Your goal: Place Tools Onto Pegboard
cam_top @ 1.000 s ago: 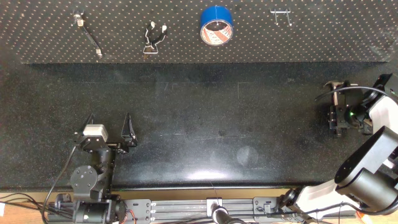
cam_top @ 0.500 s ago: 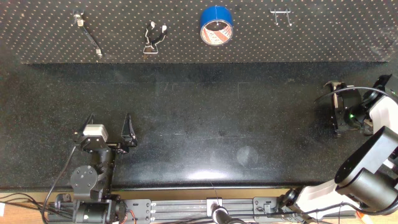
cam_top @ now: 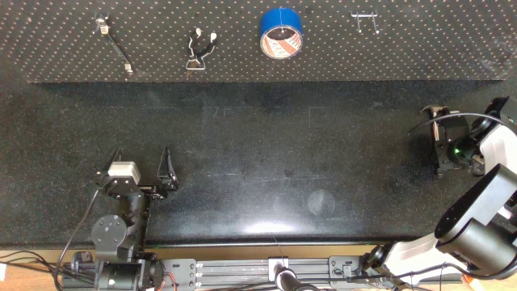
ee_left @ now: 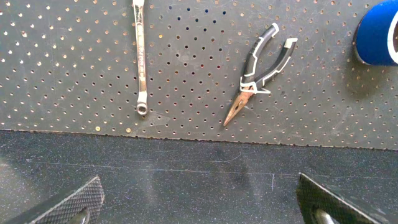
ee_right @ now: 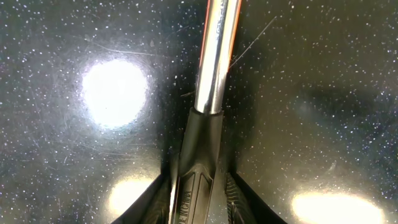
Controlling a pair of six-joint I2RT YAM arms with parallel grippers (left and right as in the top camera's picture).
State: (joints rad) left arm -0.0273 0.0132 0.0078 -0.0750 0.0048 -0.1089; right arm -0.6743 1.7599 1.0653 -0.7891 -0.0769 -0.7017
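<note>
Straddling the hammer's black grip with the right gripper, shaft running out past the fingertips, likely for lifting its head to the bare hook. Left gripper spread wide; ahead of its fingers, wrench, pliers and tape on the pegboard above glossy black tabletop.

Premises: a workshop-style robot test bench. Evidence follows. A dark perforated pegboard spans the upper frame and carries hand tools: a silver wrench, black-and-white-handled pliers, a blue tape roll and a bare wire hook. A chrome-shafted hammer sits at the right edge. Below the board lies a black speckled worktop. Along the bottom edge, a metal mounting rail with loose cables carries a black robot arm at lower left and a white-and-black robot arm at lower right.
</note>
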